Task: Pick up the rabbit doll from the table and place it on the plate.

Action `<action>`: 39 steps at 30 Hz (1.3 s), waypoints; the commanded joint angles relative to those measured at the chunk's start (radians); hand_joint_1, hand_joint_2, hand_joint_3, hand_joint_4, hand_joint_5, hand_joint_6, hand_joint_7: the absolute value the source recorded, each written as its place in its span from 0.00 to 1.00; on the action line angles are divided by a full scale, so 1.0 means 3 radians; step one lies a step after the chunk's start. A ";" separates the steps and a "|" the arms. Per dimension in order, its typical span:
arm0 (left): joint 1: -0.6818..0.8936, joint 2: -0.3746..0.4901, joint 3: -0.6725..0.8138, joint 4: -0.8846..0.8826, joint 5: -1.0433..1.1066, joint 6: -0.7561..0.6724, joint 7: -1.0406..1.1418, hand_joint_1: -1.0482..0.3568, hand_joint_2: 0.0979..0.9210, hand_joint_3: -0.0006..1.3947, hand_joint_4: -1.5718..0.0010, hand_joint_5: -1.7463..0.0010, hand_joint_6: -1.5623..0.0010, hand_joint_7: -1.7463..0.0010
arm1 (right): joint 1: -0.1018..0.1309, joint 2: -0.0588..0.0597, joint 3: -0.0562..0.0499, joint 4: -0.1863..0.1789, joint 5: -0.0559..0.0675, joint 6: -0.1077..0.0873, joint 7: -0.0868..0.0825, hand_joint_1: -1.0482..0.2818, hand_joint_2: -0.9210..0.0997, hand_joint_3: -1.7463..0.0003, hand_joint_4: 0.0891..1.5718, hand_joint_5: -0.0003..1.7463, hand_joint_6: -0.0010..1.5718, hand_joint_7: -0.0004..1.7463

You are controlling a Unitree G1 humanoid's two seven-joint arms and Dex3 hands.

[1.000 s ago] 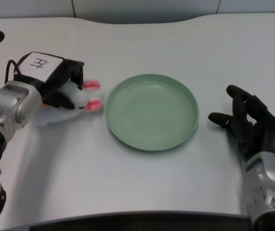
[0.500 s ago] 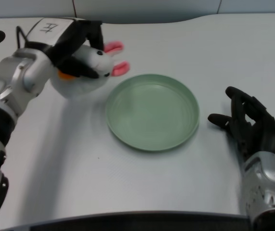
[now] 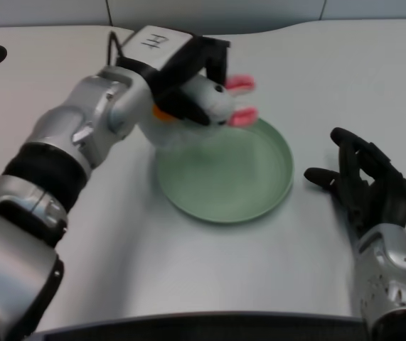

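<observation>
Spreading across the whole view, the white desk (image 3: 188, 270) carries a green plate (image 3: 224, 174) near its middle. The left arm has swung in from the desk's left side, where a second ago it was low beside the plate, and now reaches over the plate's far left rim. That lift and carry mean the pick-up is done and only the lowering and release look to be left. The left robot hand (image 3: 188, 85) is wrapped around the doll (image 3: 206, 106), holding it clear of the desk, above the plate's upper edge and seemingly not yet touching it. Its white body is blurred below the hand, so its exact outline is hard to tell. The doll is white and soft-looking, with two pink ears pointing right, a small dark eye and an orange patch by the fingers.
</observation>
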State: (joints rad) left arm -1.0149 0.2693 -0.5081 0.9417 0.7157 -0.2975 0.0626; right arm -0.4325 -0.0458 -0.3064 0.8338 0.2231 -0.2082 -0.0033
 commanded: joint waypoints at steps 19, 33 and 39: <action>-0.0151 -0.0310 -0.0243 0.0453 0.0123 0.0015 -0.0013 0.51 0.89 0.03 0.49 0.03 0.58 0.20 | 0.0039 0.0029 0.0025 -0.0033 0.0002 -0.0063 0.0030 0.55 0.00 0.83 0.43 0.58 0.45 0.26; -0.0161 -0.0213 -0.0271 0.0383 0.0083 -0.0158 -0.0419 0.00 1.00 0.12 1.00 0.98 0.97 0.99 | 0.0013 0.0034 0.0013 -0.0021 0.0012 -0.0005 -0.0011 0.55 0.00 0.83 0.43 0.59 0.45 0.26; -0.0145 -0.0118 -0.0157 0.0258 -0.0004 -0.0179 -0.0442 0.00 1.00 0.17 1.00 1.00 1.00 1.00 | 0.0012 0.0028 0.0014 -0.0004 0.0012 -0.0045 0.0022 0.55 0.00 0.83 0.41 0.58 0.45 0.26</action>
State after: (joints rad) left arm -1.0461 0.2109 -0.5729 1.0366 0.7314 -0.3434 -0.0743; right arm -0.4312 -0.0418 -0.3035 0.8299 0.2231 -0.2143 -0.0024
